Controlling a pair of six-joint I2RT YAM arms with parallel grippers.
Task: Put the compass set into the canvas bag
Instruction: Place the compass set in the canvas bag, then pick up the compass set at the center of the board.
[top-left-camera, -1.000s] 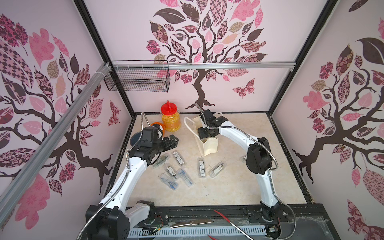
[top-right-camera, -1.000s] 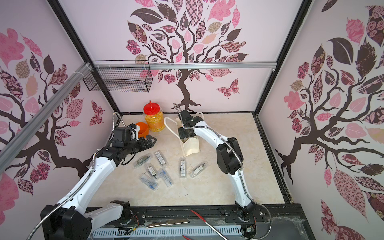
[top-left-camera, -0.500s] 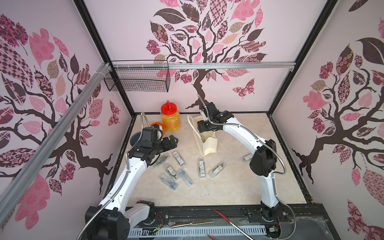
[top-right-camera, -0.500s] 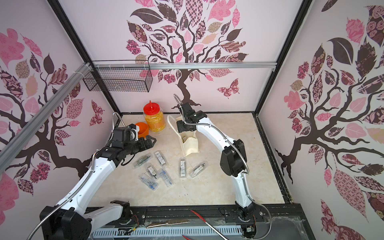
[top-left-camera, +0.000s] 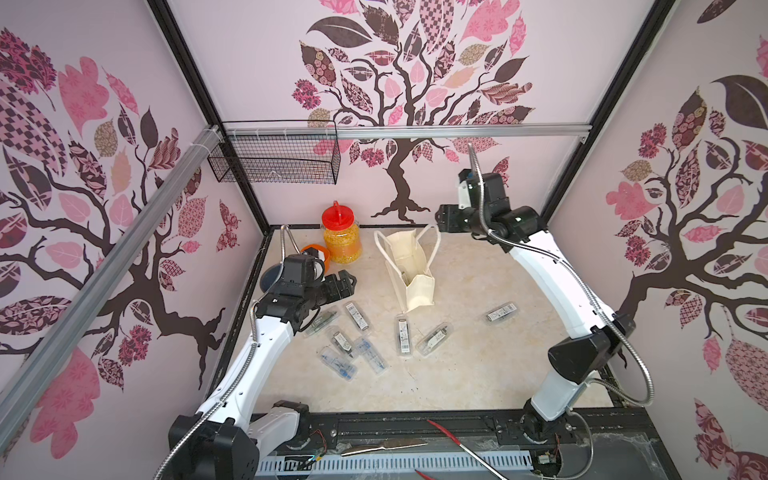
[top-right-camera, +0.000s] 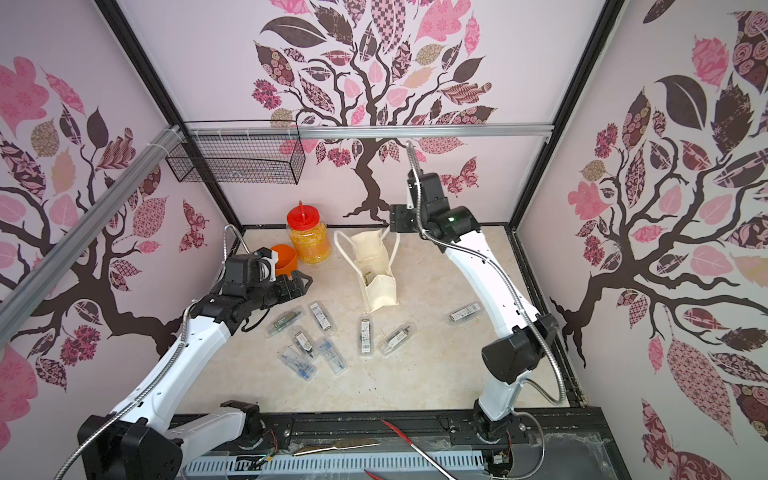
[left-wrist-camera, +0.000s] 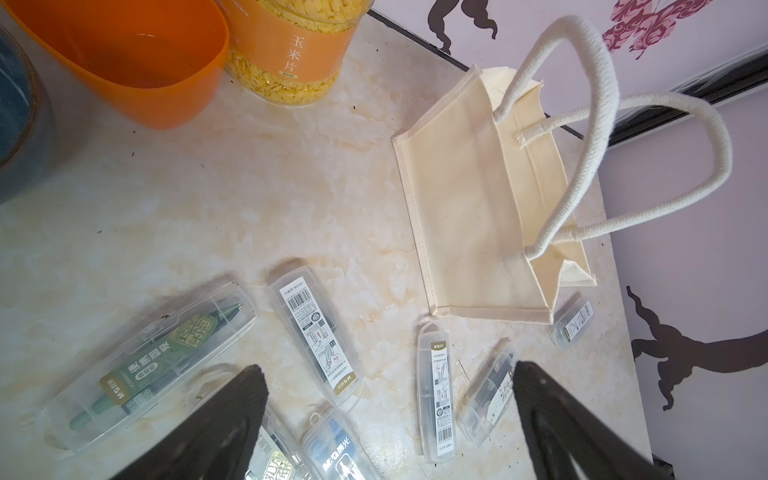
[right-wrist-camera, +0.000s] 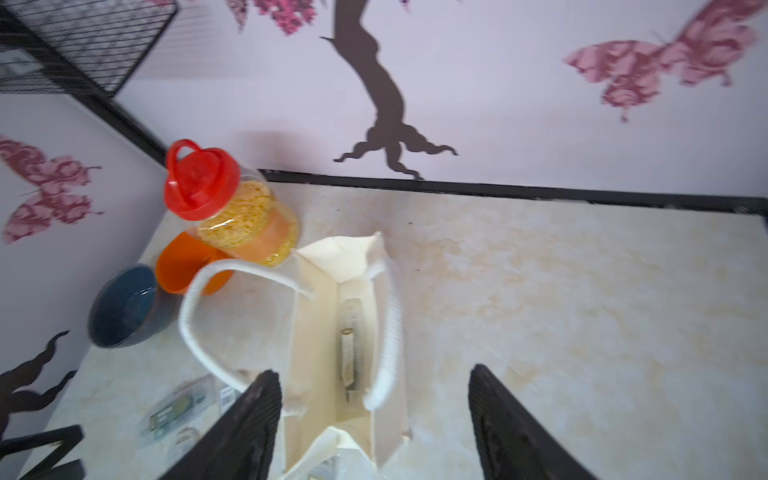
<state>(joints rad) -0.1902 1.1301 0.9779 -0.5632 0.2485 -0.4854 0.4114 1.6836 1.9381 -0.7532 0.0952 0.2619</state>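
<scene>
Blurry compass set (right-wrist-camera: 348, 353) inside canvas bag (right-wrist-camera: 316, 332)

Back wall (top-left-camera: 540, 62): finished in pale lilac-pink; a dark-trunked tree (top-left-camera: 401, 183) with patterned pink and brown leaves is spread across it.
Side walls (top-left-camera: 104, 249): covered with the same branch and leaf pattern; a pink butterfly (right-wrist-camera: 660, 66) is seen in the right wrist view.
Corner posts (top-left-camera: 199, 83): black, set where the walls meet.
Rails (top-left-camera: 457, 132): silver metal, run along the back wall and one side wall.
Wire basket (top-left-camera: 274, 162): black, hung from the back rail beside a corner.
Worktop (top-left-camera: 478, 374): cream, marbled, edged in black at the walls.
Light: spread evenly; only soft shadows are cast.
</scene>
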